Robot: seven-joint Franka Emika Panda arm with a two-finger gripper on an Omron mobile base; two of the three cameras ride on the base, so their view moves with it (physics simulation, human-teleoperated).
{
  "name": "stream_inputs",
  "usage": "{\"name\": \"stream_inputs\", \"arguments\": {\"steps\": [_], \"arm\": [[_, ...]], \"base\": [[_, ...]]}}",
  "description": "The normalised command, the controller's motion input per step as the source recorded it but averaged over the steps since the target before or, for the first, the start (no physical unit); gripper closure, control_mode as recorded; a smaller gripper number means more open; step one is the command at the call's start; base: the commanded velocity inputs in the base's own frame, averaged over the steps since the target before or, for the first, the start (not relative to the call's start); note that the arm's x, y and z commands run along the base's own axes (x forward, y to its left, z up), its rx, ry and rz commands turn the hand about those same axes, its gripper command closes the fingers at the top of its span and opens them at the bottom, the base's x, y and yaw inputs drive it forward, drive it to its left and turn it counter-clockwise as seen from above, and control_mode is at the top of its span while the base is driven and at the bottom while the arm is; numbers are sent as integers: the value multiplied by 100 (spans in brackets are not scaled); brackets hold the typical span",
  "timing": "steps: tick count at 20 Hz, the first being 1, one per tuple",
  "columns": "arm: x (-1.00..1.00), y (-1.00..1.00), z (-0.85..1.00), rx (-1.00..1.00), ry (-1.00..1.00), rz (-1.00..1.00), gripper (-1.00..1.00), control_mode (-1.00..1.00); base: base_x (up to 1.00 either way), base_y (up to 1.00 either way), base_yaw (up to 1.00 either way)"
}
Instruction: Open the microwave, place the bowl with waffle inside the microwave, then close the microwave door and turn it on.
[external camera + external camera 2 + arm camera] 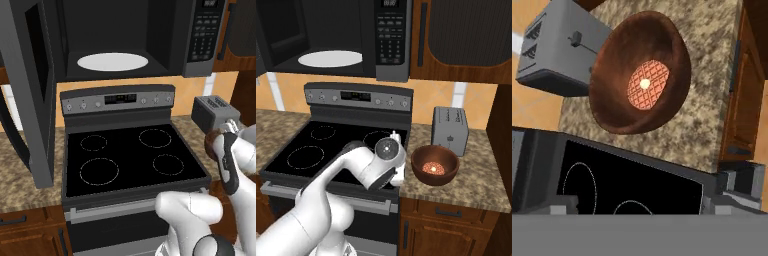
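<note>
The microwave (200,35) hangs above the stove, its cavity exposed and the white turntable (112,61) bare. The microwave door (35,90) is swung wide open to the left. A reddish-brown bowl (434,165) stands on the counter right of the stove, with the waffle (433,167) lying flat in its middle. In the hand view the bowl (617,75) and waffle (648,85) sit ahead of my gripper (652,195). The gripper hovers over the stove's right edge, open, with nothing between its fingers and clear of the bowl.
A grey toaster (450,130) stands just behind the bowl against the wall. The black stove (125,155) has a raised control panel at the back. Wooden cabinets (466,35) flank the microwave on the right, and drawer fronts (446,215) run below the counter edge.
</note>
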Motion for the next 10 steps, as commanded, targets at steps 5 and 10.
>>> {"name": "stream_inputs", "arguments": {"steps": [5, 10], "arm": [[0, -100, -38, 26, 15, -11, -100, -100], [1, -100, -6, 25, 11, -1, -100, -100]], "base": [[0, 0, 0], [0, 0, 0]]}}
